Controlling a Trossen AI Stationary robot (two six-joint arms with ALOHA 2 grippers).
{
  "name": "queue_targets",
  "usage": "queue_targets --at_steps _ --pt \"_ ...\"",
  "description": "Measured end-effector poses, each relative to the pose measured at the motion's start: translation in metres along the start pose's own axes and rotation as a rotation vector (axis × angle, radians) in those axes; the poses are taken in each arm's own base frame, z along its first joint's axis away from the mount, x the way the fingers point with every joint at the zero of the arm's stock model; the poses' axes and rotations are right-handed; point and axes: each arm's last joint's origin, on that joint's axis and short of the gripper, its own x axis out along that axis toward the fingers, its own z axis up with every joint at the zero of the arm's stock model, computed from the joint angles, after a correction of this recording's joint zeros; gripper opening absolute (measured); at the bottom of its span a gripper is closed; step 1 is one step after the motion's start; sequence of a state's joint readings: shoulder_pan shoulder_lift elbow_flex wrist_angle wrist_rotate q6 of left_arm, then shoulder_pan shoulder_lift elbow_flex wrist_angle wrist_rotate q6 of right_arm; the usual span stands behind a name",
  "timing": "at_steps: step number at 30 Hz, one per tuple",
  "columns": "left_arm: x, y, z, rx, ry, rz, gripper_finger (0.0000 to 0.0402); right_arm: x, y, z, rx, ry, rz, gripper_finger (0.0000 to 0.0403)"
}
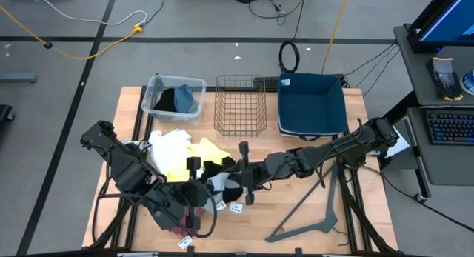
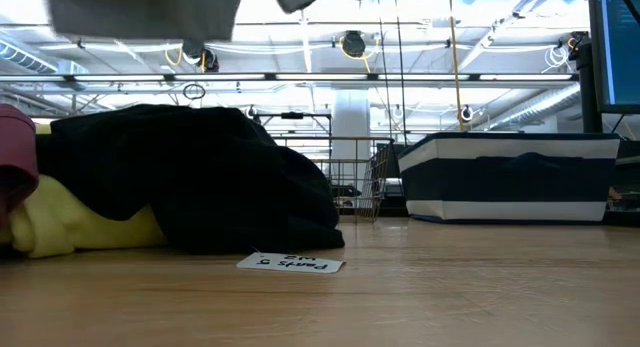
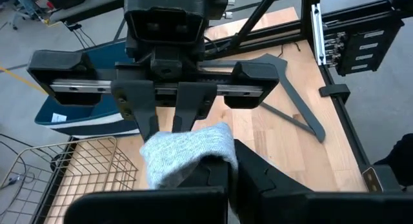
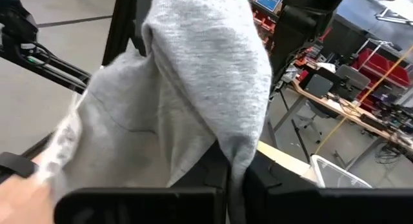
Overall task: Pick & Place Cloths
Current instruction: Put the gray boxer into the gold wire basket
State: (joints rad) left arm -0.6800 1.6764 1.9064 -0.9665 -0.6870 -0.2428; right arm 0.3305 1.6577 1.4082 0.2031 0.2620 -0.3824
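Both the left gripper [image 3: 222, 175] and right gripper [image 3: 173, 121] pinch one grey cloth [image 3: 187, 153]. Clear tub [image 1: 157, 87] contains dark garments [image 1: 178, 99]; wire basket [image 1: 240, 105] and blue bin [image 1: 311, 103] show nothing inside.

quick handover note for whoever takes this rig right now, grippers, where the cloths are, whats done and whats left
Left gripper: shut on the grey cloth.
Right gripper: shut on the same grey cloth, facing the left one above mid-table.
Cloth pile (white, yellow, black, maroon) lies on the table's front left.
Done: a dark and a blue-grey cloth sit in the clear tub.
Left: the grey cloth and the pile. Wire basket and blue bin look empty.
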Motion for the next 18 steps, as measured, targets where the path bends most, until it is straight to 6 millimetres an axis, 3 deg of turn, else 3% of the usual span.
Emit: queue_targets --at_steps 11,18 --pt "-0.001 0.001 -0.007 0.049 0.058 0.001 0.0024 0.0 -0.001 -0.002 0.029 0.029 -0.032 0.0001" --pt "-0.005 0.001 -0.018 0.079 0.145 0.022 0.0068 0.0 -0.004 -0.006 0.017 0.094 -0.127 0.0001"
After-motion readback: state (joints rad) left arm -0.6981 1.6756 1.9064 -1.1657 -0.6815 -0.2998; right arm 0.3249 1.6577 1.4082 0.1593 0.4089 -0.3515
